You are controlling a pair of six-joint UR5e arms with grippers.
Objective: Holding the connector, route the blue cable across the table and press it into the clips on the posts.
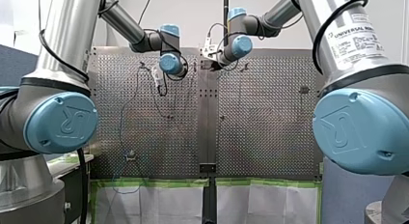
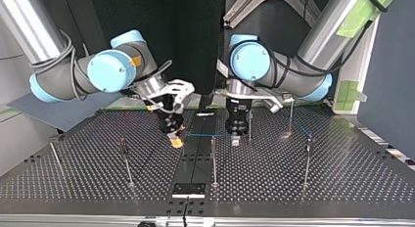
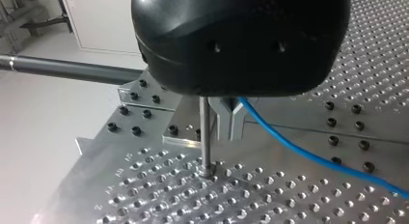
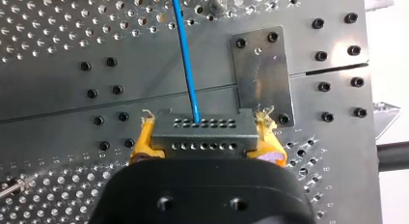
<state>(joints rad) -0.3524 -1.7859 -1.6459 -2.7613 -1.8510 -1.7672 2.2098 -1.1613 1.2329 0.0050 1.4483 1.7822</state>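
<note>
In the right wrist view my right gripper [image 4: 206, 135] is shut on the grey connector [image 4: 202, 142], with a yellow pad [image 4: 143, 139] on each side. The blue cable [image 4: 185, 55] leaves the connector and runs ahead over the table. In the top view the cable [image 2: 205, 135] spans from my right gripper [image 2: 174, 139] to my left gripper [image 2: 236, 135], then on towards a post [image 2: 308, 144]. In the left wrist view my left gripper [image 3: 229, 119] has its metal fingers closed around the cable [image 3: 308, 154], right beside a thin post [image 3: 205, 137].
Several thin clip posts stand on the perforated table [image 2: 342, 178], among them one [image 2: 126, 161] at the top view's left, one [image 2: 213, 161] in the middle and one [image 2: 291, 114] behind. A bolted metal plate [image 4: 260, 74] lies ahead of the right gripper.
</note>
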